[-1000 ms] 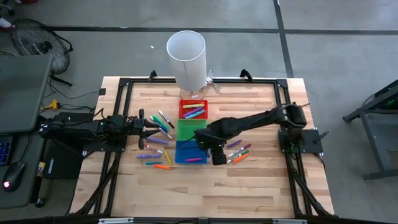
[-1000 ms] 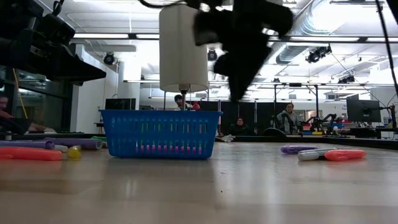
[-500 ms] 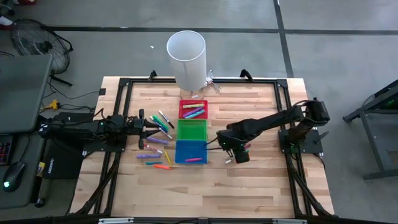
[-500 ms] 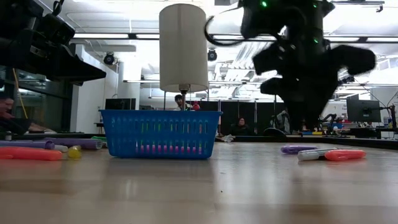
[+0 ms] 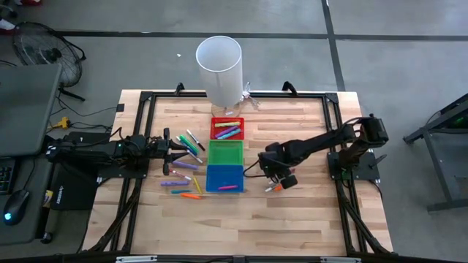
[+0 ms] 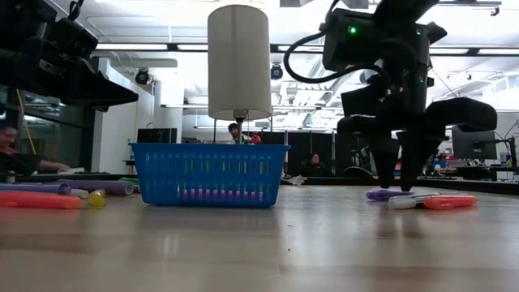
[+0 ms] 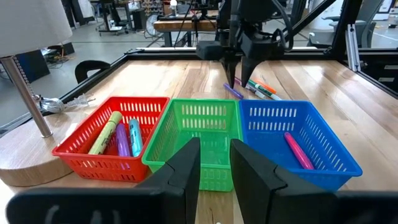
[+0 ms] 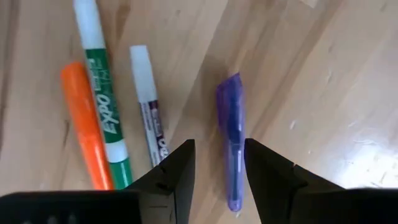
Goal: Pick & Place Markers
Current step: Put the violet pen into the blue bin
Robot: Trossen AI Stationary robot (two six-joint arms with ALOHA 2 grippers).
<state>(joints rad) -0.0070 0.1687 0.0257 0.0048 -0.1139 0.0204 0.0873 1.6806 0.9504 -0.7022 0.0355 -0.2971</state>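
Several markers [image 5: 183,157] lie loose on the table left of the bins, and a few more [image 5: 284,181] lie right of the blue bin [image 5: 224,177]. My right gripper [image 8: 219,168] points down, open, just above a purple marker [image 8: 230,124] lying flat in that right group. Its fingers stand to either side of the marker [image 6: 381,195] without touching it. An orange marker [image 8: 84,118], a green one [image 8: 102,112] and a white one [image 8: 149,118] lie beside it. My left gripper [image 7: 214,168] waits level at the table's left, slightly open with nothing between its fingers.
The red bin [image 7: 74,146] holds a few markers, the green bin [image 7: 199,102] stands in the middle, and the blue bin [image 7: 267,106] holds a pink marker [image 7: 297,149]. A tall white cylinder [image 5: 219,66] on a stand rises at the far edge.
My right gripper has gone from above the blue bin toward the table's right edge and down, rolling a little about its own axis. It now stands low over the purple marker. Its fingers have stayed open.
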